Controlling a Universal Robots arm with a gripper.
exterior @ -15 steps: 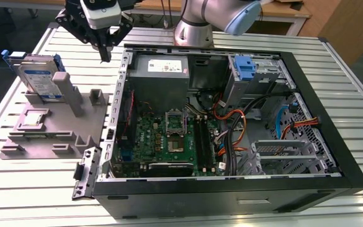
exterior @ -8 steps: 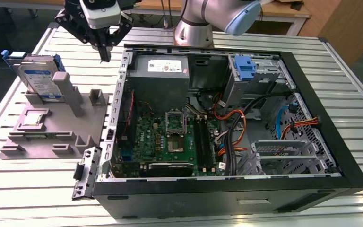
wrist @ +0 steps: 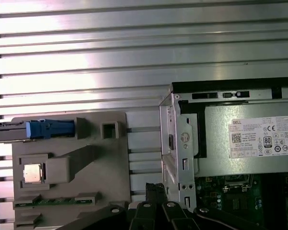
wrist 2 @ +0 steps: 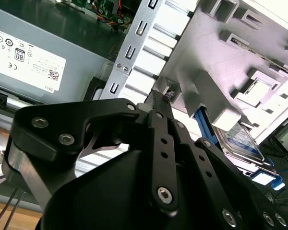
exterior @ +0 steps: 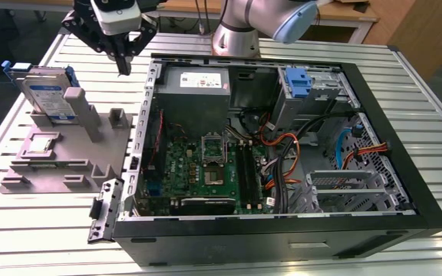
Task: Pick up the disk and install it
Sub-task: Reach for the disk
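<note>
Finds the gripper (exterior: 124,70) hanging over the slatted metal table (exterior: 44,230), above the strip between the grey fixture (exterior: 67,152) and the open computer case (exterior: 405,190), with fingers (wrist: 151,191) drawn together to a point and gripping nothing. Touches no object; sits just beside the case's metal side wall, near the corner that houses the power-supply box (exterior: 194,86). Leaves the disk (exterior: 46,92) apart, toward the exterior view's left, standing on edge in a slot of the fixture, label facing out, blue rails along its edges, not yet picked up. Catches the disk (wrist: 7,132) edge-on in the first wrist view with a blue rail at its end, and the disk (wrist 2: 240,139) in the second wrist view beyond the black finger links. Shows a square silver chip (exterior: 41,144) lying in a recess of the fixture. Inside the case, shows a green motherboard (exterior: 202,167), orange and black cables (exterior: 286,155), and a blue bracket (exterior: 298,83) in the drive bay.
</note>
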